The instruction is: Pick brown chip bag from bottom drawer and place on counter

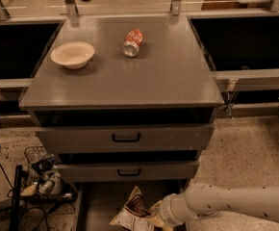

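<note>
I've got the gripper (155, 216) at the bottom centre of the frame, low inside the bottom drawer (98, 203), right up against the right side of the bag (131, 210). It's shut, but I can't tell from here whether it's clamped on the bag, since the contact spot is hidden by the foil and the wrist. Bag is in the bottom drawer, tilted with one corner pointing up, dark brown face toward me, paler part at its lower left, its base cut off by the bottom edge of the frame. Arm (235, 203) comes in from the lower right, roughly level, low over the floor (247, 148). Bottom drawer is pulled out toward me. Middle drawer (128, 172) and top drawer (125, 137) each show a black handle. Counter (168, 76) fills the centre of the frame. Bowl (72, 55) sits at its left, and a red can (133, 42) lies on its side near the upper centre, apart from the bowl. Wire basket (42, 174) of clutter with cables is on the floor at lower left, just beside the cabinet.
</note>
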Controlling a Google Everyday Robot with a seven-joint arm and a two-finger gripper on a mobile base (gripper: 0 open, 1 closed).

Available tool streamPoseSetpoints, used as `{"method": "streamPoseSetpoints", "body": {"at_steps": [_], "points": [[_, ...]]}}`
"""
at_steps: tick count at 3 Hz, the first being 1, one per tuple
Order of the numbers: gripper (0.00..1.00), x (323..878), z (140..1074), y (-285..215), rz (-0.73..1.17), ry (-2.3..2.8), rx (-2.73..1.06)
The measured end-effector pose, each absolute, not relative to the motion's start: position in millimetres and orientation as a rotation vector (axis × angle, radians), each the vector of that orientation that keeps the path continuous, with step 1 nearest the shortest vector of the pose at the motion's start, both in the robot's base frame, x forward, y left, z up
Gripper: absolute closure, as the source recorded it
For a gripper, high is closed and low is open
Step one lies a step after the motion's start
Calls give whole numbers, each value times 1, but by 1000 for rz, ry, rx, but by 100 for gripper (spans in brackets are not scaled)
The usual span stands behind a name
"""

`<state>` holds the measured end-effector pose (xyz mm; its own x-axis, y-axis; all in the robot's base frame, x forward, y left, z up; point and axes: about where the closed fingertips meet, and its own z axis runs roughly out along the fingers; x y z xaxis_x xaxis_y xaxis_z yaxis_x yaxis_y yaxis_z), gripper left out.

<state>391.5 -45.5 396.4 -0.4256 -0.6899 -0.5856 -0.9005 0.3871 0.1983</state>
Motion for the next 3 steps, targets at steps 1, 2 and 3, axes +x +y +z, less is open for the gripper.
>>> {"method": "streamPoseSetpoints", "body": {"at_steps": [1,2,3], "points": [[100,399,386,-45,728,2251,-1356],[100,402,407,-54,678,2235,-1366],[100,394,447,-61,594,2206,-1393]]}}
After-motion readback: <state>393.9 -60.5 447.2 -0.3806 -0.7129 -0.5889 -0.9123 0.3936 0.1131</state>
